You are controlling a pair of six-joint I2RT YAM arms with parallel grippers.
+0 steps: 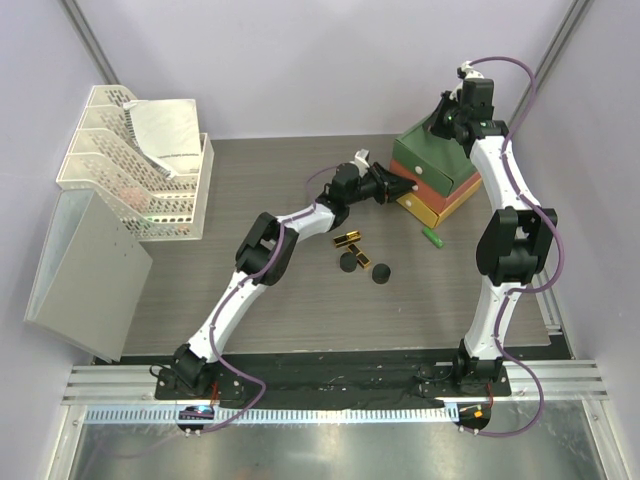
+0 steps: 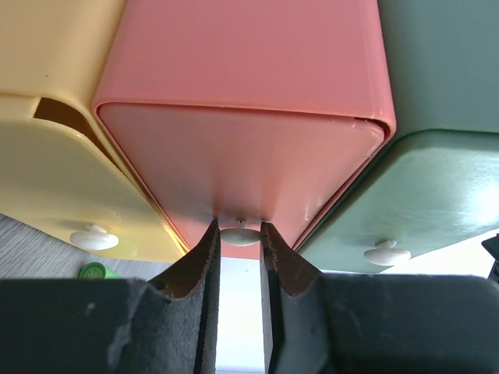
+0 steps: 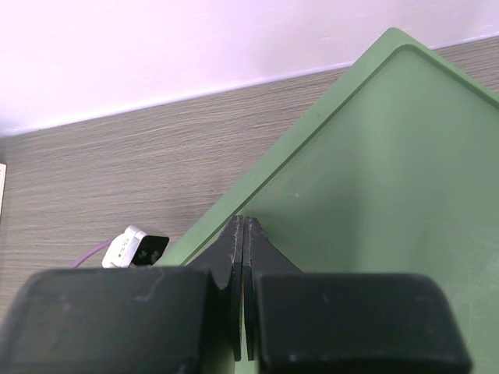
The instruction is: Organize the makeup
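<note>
So the makeup is all loose on the table, in front of the drawer box. The green tube lies flat just off the box's near corner, long axis on a diagonal from far-left to near-right; in the left wrist view its round end peeks in under the yellow drawer. One black-gold stick lies flat too, running roughly left-right with the right end tipped a little away. The other stick sits just beside it, too small to read its direction. Two black compacts and sit close to the sticks on the near side. The left arm stretches over the table just beyond that cluster. The left gripper is at the orange drawer, fingers pinching its white knob from both sides with no gap showing. The yellow drawer juts out a bit. The right gripper is fully closed, fingertips pressed together on the box's green top, holding nothing. White mesh trays and a grey panel sit well off to the left.
</note>
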